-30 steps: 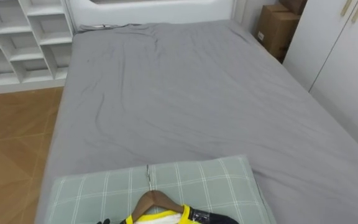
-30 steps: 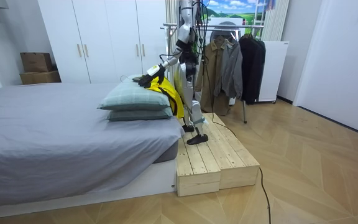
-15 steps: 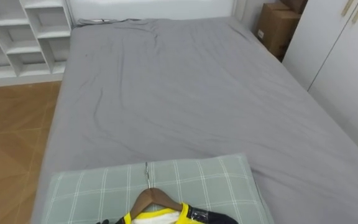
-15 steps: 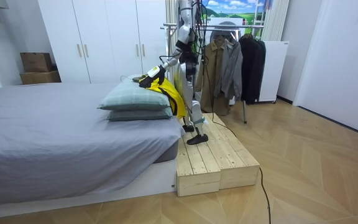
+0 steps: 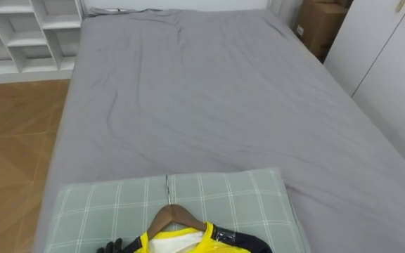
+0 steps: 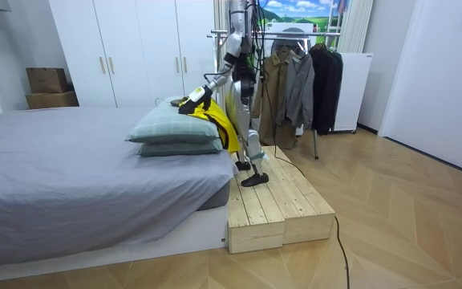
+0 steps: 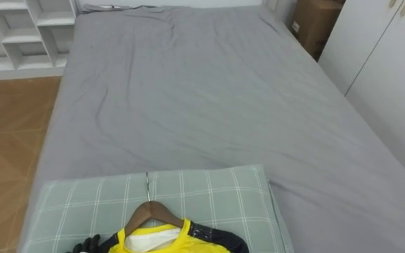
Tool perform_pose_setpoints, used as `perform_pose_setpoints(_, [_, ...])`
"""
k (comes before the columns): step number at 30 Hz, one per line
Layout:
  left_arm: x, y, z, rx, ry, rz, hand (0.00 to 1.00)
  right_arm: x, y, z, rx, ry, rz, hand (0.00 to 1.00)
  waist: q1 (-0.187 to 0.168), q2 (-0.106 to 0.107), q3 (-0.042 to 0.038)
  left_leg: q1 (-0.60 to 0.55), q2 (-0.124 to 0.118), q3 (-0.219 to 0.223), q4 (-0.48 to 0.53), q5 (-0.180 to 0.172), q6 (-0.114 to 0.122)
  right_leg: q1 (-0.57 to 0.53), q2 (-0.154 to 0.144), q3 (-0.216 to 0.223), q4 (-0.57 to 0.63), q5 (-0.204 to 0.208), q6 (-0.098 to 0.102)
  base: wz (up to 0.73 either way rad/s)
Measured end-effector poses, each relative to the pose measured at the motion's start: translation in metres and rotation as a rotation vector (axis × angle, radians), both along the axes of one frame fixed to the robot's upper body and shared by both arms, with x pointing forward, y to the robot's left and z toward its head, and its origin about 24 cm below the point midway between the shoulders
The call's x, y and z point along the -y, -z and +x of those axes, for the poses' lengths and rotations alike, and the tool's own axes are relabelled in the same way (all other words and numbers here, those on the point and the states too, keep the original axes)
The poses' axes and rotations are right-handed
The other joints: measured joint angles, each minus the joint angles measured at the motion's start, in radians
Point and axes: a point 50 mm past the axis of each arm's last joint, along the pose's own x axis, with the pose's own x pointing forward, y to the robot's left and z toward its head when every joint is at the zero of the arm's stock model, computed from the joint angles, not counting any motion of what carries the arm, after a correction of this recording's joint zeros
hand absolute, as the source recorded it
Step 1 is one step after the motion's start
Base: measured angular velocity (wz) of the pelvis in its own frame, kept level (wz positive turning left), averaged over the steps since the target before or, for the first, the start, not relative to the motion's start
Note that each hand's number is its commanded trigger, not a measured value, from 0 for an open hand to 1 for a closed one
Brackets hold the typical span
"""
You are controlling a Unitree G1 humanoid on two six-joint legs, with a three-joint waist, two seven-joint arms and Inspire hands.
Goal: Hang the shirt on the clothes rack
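Bedding of plain grey covered the bed point(image 5: 209, 105) ahead of the robot, while the rack of coats point(image 6: 295, 80) stood behind its back, so the coming move probably called for a turn. Above the checked pillow point(image 5: 104, 204) was the yellow top point(image 5: 188, 242) on its wooden hanger point(image 5: 162, 216), shoulders crosswise, hook pointing away along the bed. The left hand point(image 5: 109, 247) sat at the top's left shoulder; its grip could not be made out.

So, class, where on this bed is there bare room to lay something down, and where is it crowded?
Bare: the grey sheet from the checked pillow to the far end, between floor and wardrobe. Crowded: the pillow's near edge, under the wooden hanger, yellow garment and left hand.
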Motion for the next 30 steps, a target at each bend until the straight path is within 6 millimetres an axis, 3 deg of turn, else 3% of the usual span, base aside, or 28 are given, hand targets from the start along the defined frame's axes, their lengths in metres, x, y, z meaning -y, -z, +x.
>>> perform_pose_setpoints(3, [0.0, -0.004, 0.009, 0.023, 0.003, 0.001, 0.0, 0.0, 0.0, -0.002, 0.013, 0.066, 0.025, 0.0, -0.002, 0.005, -0.0019, -0.026, 0.0, 0.0, 0.014, 0.0, 0.0, -0.022, -0.001, 0.002, 0.002, 0.007, -0.002, 0.0])
perform_pose_setpoints(11, [-0.01, -0.016, 0.042, 0.092, -0.105, -0.036, 0.0, -0.002, 0.001, -0.005, 0.034, 0.225, 0.107, 0.0, -0.011, 0.008, 0.0035, -0.095, -0.005, 0.015, 0.032, 0.007, 0.007, -0.103, -0.008, 0.023, 0.041, 0.015, -0.004, -0.06])
perform_pose_setpoints(16, [-0.012, -0.02, 0.049, 0.119, -0.114, -0.028, 0.0, -0.003, 0.0, 0.004, 0.056, 0.308, 0.148, 0.0, -0.027, 0.006, 0.0055, -0.133, -0.019, 0.014, 0.032, 0.028, 0.014, -0.151, -0.021, 0.024, 0.056, 0.02, -0.003, 0.03])
perform_pose_setpoints(23, [-0.014, -0.03, 0.066, 0.167, -0.153, -0.049, 0.0, -0.004, -0.002, 0.024, 0.088, 0.309, 0.156, 0.0, -0.03, -0.004, 0.0147, -0.204, -0.023, 0.013, 0.065, 0.034, 0.021, -0.234, -0.037, 0.028, 0.105, 0.02, -0.003, 0.0])
perform_pose_setpoints(30, [-0.014, -0.032, 0.071, 0.172, -0.155, -0.049, 0.0, -0.004, -0.002, 0.026, 0.09, 0.307, 0.165, 0.0, -0.031, -0.007, 0.0162, -0.221, -0.024, 0.011, 0.064, 0.037, 0.023, -0.246, -0.039, 0.025, 0.104, 0.02, -0.003, 0.02])
